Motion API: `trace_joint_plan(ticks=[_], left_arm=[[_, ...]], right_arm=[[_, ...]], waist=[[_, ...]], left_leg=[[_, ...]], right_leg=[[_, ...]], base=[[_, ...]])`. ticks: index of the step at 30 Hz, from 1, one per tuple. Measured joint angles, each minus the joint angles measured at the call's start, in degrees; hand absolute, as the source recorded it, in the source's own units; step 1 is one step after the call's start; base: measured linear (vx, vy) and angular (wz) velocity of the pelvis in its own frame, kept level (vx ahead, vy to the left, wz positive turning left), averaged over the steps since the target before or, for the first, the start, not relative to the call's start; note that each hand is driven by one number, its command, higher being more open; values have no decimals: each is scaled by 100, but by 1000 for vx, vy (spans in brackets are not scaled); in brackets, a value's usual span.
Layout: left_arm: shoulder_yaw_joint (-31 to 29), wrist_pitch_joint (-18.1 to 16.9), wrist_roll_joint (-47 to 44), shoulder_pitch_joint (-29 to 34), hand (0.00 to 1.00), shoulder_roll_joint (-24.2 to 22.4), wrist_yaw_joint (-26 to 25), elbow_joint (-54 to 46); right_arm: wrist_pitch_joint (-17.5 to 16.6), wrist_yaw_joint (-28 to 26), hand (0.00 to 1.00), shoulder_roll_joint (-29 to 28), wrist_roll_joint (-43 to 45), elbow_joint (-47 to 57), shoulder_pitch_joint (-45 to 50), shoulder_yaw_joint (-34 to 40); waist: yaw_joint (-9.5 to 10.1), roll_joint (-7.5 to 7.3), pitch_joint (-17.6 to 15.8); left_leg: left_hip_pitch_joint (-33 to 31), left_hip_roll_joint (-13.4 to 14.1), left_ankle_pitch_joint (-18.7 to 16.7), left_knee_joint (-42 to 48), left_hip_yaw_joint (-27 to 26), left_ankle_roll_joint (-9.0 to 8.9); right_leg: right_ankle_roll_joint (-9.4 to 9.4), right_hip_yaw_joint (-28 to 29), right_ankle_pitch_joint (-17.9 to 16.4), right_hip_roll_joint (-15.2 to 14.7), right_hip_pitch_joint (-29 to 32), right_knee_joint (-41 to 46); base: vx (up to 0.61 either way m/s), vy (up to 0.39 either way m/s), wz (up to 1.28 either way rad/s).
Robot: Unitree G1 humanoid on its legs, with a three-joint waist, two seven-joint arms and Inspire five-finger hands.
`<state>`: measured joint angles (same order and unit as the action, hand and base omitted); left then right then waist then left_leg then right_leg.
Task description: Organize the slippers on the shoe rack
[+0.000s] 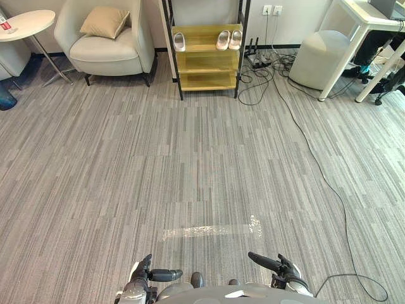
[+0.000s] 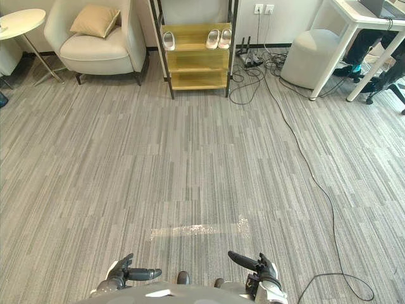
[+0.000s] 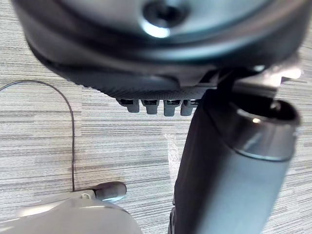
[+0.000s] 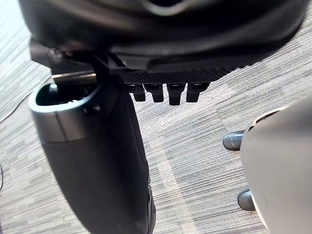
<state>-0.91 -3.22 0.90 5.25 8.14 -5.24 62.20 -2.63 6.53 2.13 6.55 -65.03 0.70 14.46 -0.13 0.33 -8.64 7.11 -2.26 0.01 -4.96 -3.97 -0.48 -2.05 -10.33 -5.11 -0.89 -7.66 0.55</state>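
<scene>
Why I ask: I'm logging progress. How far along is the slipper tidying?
Done: the top shelf of the shoe rack holds a lone slipper at left and a pair at right. In hand: nothing; the left hand and right hand are open, low, far from the rack. Left: probably walking over and setting the lone slipper beside the pair.

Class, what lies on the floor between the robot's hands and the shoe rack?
Grey carpet, bare but for a black cable at the right and a shiny tape strip near the left hand and right hand; both eye views show it.
</scene>
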Motion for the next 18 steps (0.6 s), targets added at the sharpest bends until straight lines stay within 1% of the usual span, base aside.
trace_joint_plan(ticks=[2,12,18], left_arm=[[0,1,72,0,100,-5,-4,0],[2,1,92,1,100,-22,3,4],[-1,2,87,-3,100,-2,-2,6]], right_arm=[[0,1,100,4,0,-11,1,0],[-1,0,100,27,-21,-61,-17,0],[1,1,100,23,-20,-102,-97,-2]], waist=[[0,8,-6],[0,36,-30],[0,5,-93]], left_leg=[[33,-1,0,-1,0,0],[36,0,10,-31,-8,-12],[6,-2,10,-33,-7,-12]], right_leg=[[-25,-5,16,0,-48,-27],[-27,-12,21,0,-51,-38],[-23,-25,35,5,-51,-103]], base=[[0,0,0],[-20,-13,0],[0,0,0]])
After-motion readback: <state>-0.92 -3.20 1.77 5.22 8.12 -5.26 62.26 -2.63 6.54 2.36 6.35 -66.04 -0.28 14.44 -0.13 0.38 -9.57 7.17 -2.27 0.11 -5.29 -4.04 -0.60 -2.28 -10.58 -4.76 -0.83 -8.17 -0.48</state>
